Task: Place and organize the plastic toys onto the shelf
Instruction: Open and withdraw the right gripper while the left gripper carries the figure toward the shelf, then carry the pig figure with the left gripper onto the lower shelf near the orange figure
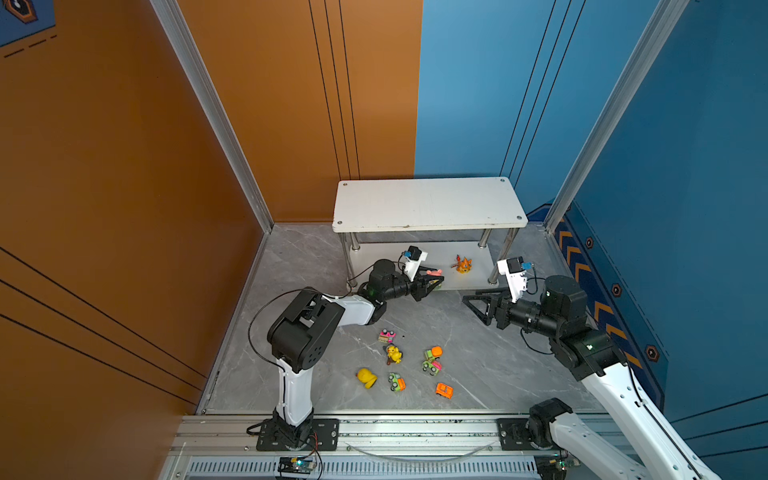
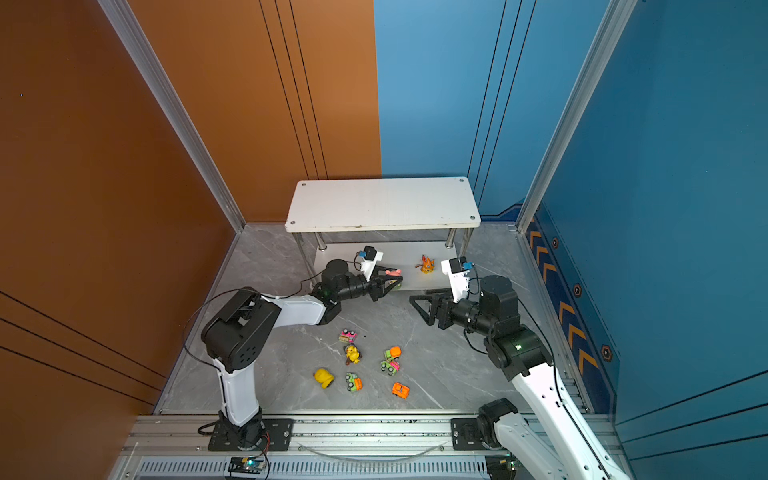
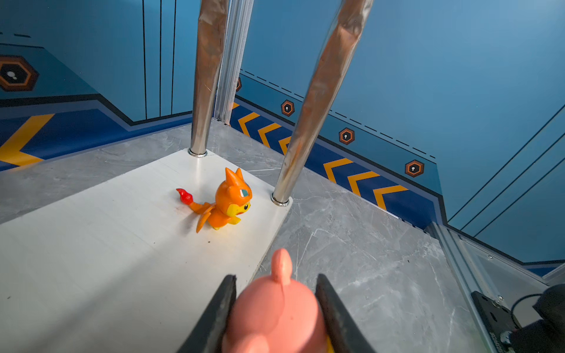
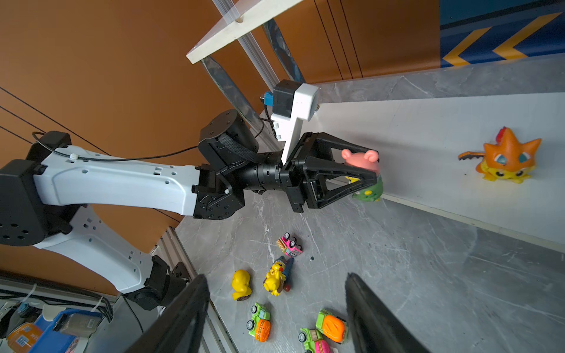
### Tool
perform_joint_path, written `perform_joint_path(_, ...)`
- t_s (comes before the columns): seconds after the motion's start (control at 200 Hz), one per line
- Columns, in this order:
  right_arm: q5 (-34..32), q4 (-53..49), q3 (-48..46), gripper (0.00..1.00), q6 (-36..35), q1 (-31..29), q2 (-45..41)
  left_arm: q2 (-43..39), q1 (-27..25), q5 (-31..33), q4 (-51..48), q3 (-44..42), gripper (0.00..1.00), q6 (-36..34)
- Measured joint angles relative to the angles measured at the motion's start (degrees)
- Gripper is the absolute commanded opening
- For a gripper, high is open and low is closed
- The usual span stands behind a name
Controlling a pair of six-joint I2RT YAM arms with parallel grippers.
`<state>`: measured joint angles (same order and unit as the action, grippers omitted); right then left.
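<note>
The left hand [image 1: 430, 286] is partly closed on a pink-headed figurine [image 3: 275, 311]. It grips the sides, probably so the base is free to meet the lower board [image 3: 107, 244] of the shelf [image 1: 428, 203], at whose near edge it hangs. Further right on that board stands an orange figurine [image 3: 227, 201], which suggests animals are grouped there. The right hand [image 1: 473, 304] hovers wide open and empty near the shelf's right end, out of the way. Seven toys [image 1: 395, 353] lie on the counter [image 1: 519, 365], nearer the robot.
</note>
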<state>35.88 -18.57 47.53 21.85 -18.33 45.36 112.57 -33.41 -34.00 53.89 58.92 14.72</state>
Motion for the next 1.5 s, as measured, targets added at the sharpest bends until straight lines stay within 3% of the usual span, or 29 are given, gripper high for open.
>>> perform_joint_path(0.521,2.6,2.5,-1.2,0.7,0.1,2.1,5.2,8.2,0.7,1.6,-6.9,12.8,0.0,-9.3)
perform_joint_path(1.021,5.0,5.6,-2.1,0.7,1.7,4.5,7.1,15.5,2.5,2.7,-10.2,20.1,0.06,-10.2)
perform_joint_path(1.116,5.6,5.9,-2.2,0.69,2.0,4.7,7.5,15.6,2.6,2.7,-10.5,20.3,0.19,-10.4)
perform_joint_path(1.256,6.2,6.8,-2.4,0.69,2.4,4.9,7.8,15.6,2.7,2.7,-10.5,20.3,0.3,-10.4)
perform_joint_path(1.502,6.6,7.4,-2.4,0.69,3.1,5.3,7.5,15.8,3.1,2.7,-10.8,20.7,0.37,-9.9)
